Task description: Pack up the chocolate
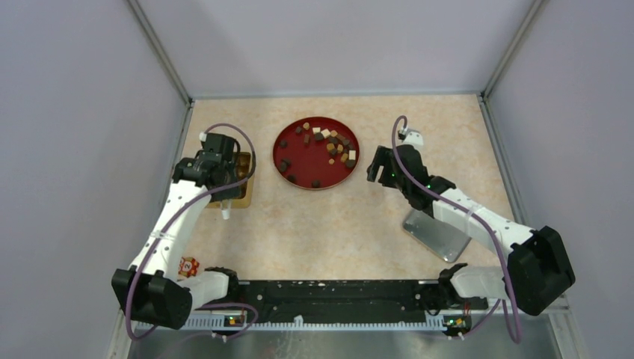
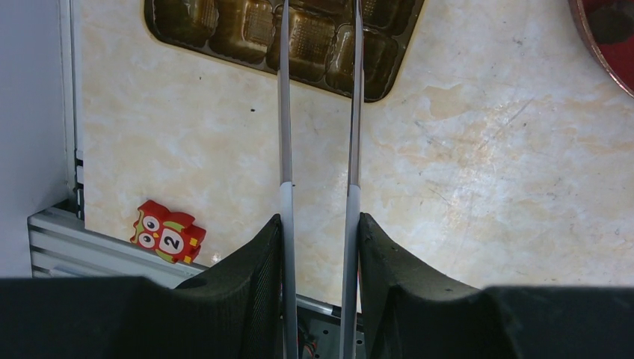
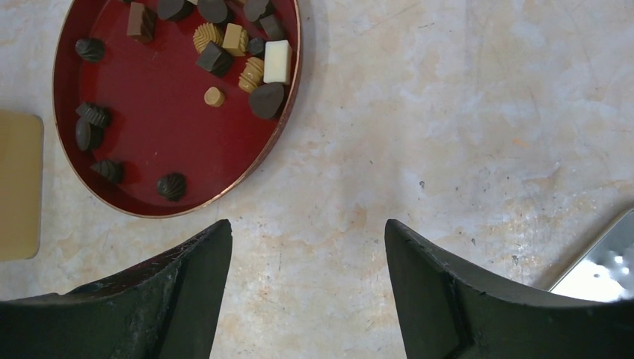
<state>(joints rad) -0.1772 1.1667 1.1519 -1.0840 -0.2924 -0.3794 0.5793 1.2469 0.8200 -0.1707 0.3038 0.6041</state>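
Observation:
The chocolate (image 1: 329, 142), several small dark, tan and cream pieces, lies on a round red plate (image 1: 303, 161) at mid-table; it also shows in the right wrist view (image 3: 224, 52). A gold compartment tray (image 2: 247, 30) lies left of the plate, and the compartments in view look empty. My left gripper (image 2: 320, 217) hovers by the tray (image 1: 243, 191), shut on long grey tweezers (image 2: 284, 112) whose arms stand apart and reach over the tray; their tips are out of view. My right gripper (image 3: 306, 222) is open and empty over bare table just right of the plate (image 3: 164, 120).
A silver tin piece (image 1: 437, 233) lies on the table under the right arm and shows at the right wrist view's edge (image 3: 605, 262). A small red owl toy (image 2: 170, 232) sits by the near rail at the left. Walls enclose the table.

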